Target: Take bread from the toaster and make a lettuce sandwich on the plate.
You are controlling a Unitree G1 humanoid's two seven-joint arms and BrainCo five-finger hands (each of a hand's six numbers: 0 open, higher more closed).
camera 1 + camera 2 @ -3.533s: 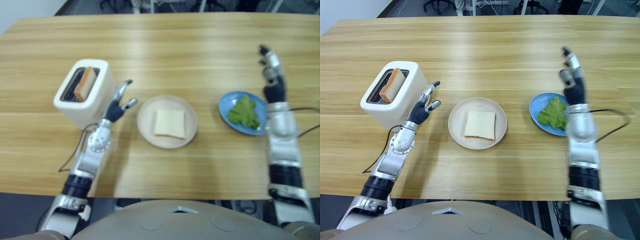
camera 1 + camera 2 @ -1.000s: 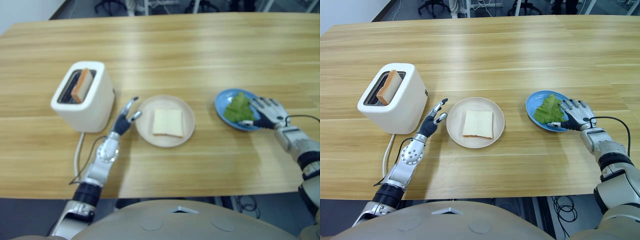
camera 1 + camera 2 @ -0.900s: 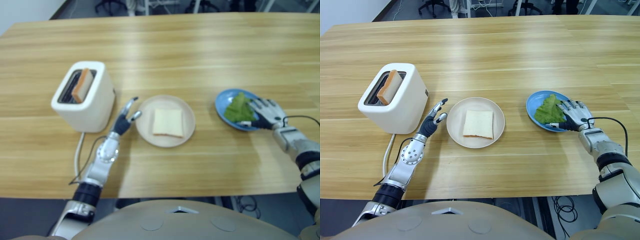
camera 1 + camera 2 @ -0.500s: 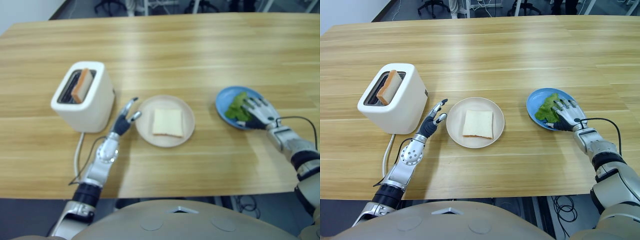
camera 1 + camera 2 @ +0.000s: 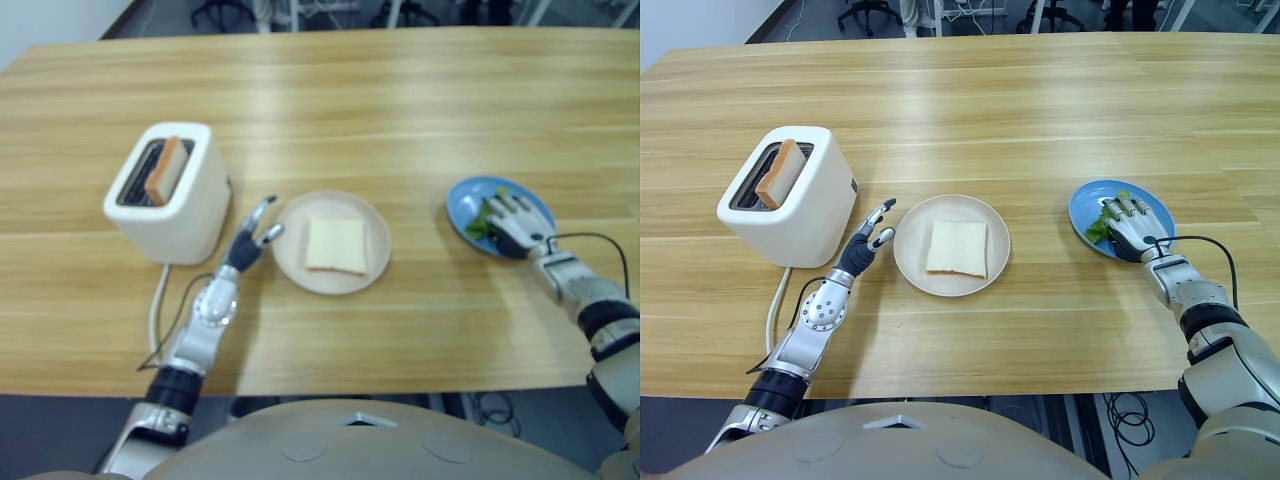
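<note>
Plate (image 5: 292, 250), left eye: bread slice (image 5: 336, 245) on it. Left hand (image 5: 250, 240) just left of plate, fingers spread, empty. Toaster (image 5: 185, 215) further left, second slice (image 5: 167, 170) upright in slot.
Right eye: well right of plate, right hand (image 5: 1128, 228) lies on lettuce (image 5: 1098, 228) in blue dish (image 5: 1085, 205); grip can't tell.

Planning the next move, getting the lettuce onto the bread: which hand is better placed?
Right. The right hand lies over the lettuce in the blue dish; the left hand rests by the toaster, across the bread plate from it.
</note>
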